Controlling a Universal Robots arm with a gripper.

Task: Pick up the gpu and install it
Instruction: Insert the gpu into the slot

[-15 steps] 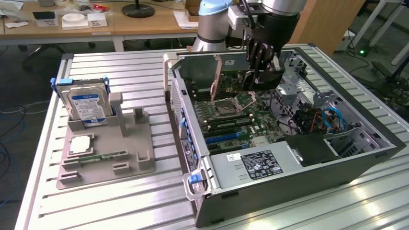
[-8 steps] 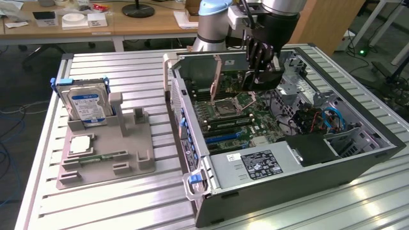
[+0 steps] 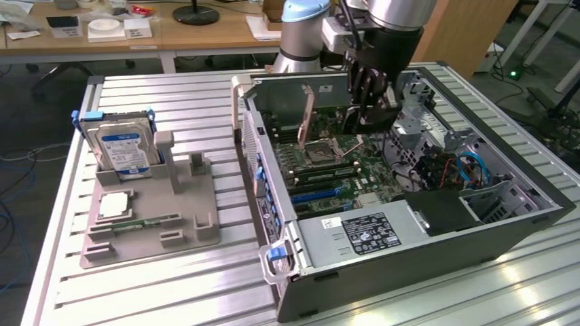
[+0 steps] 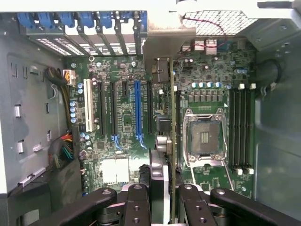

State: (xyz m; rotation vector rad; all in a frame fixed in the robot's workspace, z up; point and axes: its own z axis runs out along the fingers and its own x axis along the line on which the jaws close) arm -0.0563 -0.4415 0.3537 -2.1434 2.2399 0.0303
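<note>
Ribbed aluminium bench, pale and streaked with glare; on it, toward the exterior view's right, an open computer case lying on its side, motherboard facing up, power supply in the near corner; toward the exterior view's left, just beside the case, a grey moulded holder with a hard drive standing upright in a slot, a square chip lying flat and a narrow memory stick near it. Above the middle of the case, the gripper pointing down from the arm, jaws closed narrow on the gpu; card held upright, raised over the motherboard near the processor socket, not seated in any slot. In the wrist view, the gripper with black fingers on either side of the gpu, seen edge-on as a thin green line; silver bracket at the far end, toward the slotted rear wall of the case; card hanging between the blue slot and the processor socket. Behind all this, a bench of light wood carrying small boxes and a round black lamp base; grey floor with loose cables at the exterior view's left; a small green light far to the exterior view's right.
</note>
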